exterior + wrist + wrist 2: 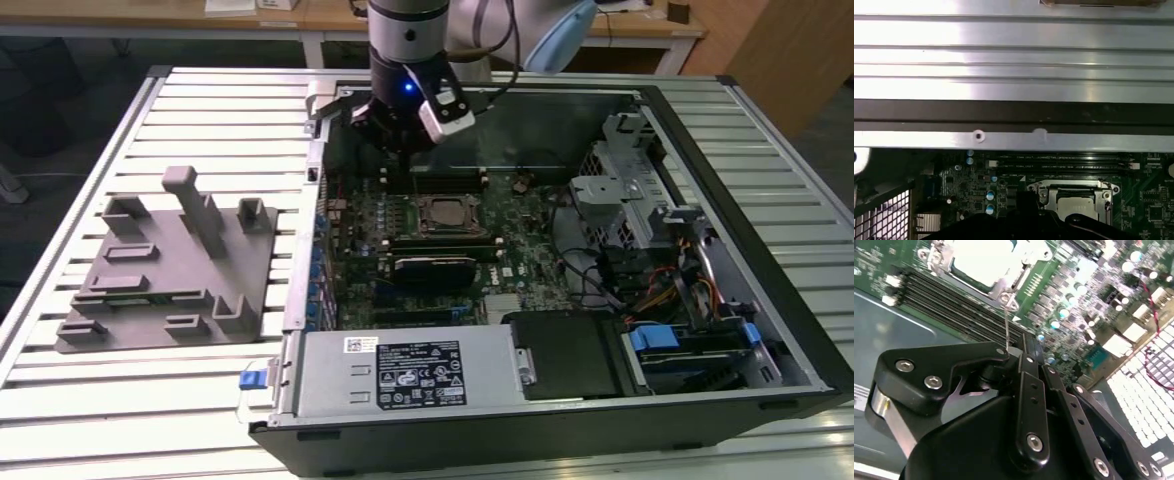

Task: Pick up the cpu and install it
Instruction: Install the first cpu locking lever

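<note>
Gripper (390, 150): over open PC case (747, 260), just behind socket (442, 214) in exterior view.
Jaws: together.
Cpu (985, 260): sits in socket frame on motherboard (534, 255); silvery top seen in both wrist views.
Grey fixture (167, 270): on table, exterior view's left of case.

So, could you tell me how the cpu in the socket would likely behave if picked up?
The cpu looks like a flat metal-topped plate, so probably stiff and light. Its smooth, shiny top may be slippery. Lying flat within the socket frame, it should not roll.
</note>
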`<act>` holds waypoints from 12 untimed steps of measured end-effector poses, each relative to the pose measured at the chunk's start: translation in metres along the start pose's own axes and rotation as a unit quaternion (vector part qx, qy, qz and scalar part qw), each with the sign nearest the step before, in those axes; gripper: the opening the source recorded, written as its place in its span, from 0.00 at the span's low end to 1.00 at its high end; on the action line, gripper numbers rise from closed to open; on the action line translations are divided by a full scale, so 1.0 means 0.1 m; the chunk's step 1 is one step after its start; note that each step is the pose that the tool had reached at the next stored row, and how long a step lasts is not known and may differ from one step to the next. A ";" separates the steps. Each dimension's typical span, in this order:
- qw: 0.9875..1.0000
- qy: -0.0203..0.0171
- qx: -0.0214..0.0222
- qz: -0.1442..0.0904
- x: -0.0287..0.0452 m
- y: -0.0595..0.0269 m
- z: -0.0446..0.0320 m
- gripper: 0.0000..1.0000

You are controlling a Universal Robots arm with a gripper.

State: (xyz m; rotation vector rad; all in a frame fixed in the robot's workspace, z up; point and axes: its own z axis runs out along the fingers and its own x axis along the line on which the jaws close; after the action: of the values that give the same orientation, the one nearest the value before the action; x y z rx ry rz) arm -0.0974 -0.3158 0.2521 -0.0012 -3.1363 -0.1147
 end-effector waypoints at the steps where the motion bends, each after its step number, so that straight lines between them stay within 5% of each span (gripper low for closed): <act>1: 1.000 0.000 0.000 0.000 -0.034 0.000 0.000 0.11; 6: 1.000 0.000 -0.001 -0.002 -0.179 0.000 0.002 0.11; 10: 1.000 0.000 -0.001 -0.002 -0.190 -0.002 0.008 0.11; 12: 1.000 0.000 -0.007 -0.002 -0.191 -0.009 0.017 0.11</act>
State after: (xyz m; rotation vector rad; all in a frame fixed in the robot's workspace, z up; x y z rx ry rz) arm -0.0783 -0.3165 0.2503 0.0044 -3.1351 -0.1371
